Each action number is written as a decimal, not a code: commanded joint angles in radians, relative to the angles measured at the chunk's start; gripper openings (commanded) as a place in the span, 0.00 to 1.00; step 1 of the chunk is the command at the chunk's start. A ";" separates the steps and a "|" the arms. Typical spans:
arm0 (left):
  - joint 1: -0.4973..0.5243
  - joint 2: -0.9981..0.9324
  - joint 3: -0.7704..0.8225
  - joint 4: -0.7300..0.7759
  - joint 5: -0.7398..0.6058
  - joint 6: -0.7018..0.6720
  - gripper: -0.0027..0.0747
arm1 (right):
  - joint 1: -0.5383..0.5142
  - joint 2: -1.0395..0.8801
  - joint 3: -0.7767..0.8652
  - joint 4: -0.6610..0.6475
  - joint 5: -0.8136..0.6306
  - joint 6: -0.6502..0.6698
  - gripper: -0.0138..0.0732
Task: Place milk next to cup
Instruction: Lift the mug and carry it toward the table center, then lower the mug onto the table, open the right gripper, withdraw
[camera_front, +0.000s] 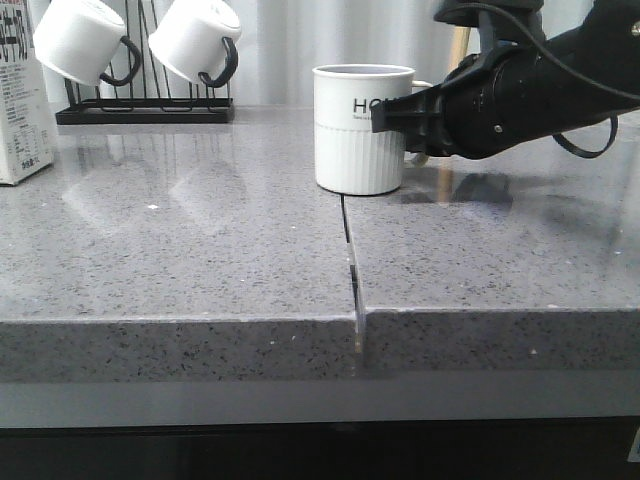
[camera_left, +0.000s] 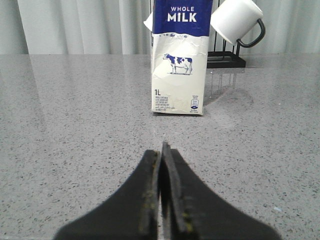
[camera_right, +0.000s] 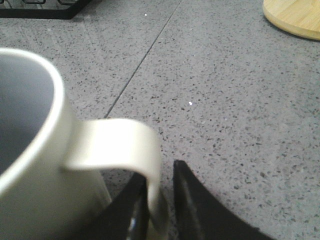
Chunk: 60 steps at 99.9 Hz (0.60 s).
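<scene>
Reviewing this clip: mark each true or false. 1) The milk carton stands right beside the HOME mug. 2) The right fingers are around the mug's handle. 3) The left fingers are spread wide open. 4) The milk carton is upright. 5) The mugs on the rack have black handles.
1) False. The milk carton stands at the far left edge of the front view, well apart from the HOME mug.
2) True. The right gripper has the mug's white handle between its fingers.
3) False. The left gripper has its fingers pressed together, holding nothing.
4) True.
5) True. Both rack mugs have black handles.
</scene>
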 joint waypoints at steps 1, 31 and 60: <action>-0.006 -0.032 0.042 -0.005 -0.088 -0.005 0.01 | 0.001 -0.049 -0.028 -0.001 -0.063 -0.005 0.36; -0.006 -0.032 0.042 -0.005 -0.088 -0.005 0.01 | 0.001 -0.110 0.023 -0.001 -0.046 -0.005 0.36; -0.006 -0.032 0.042 -0.005 -0.088 -0.005 0.01 | 0.001 -0.261 0.133 -0.001 -0.020 -0.005 0.34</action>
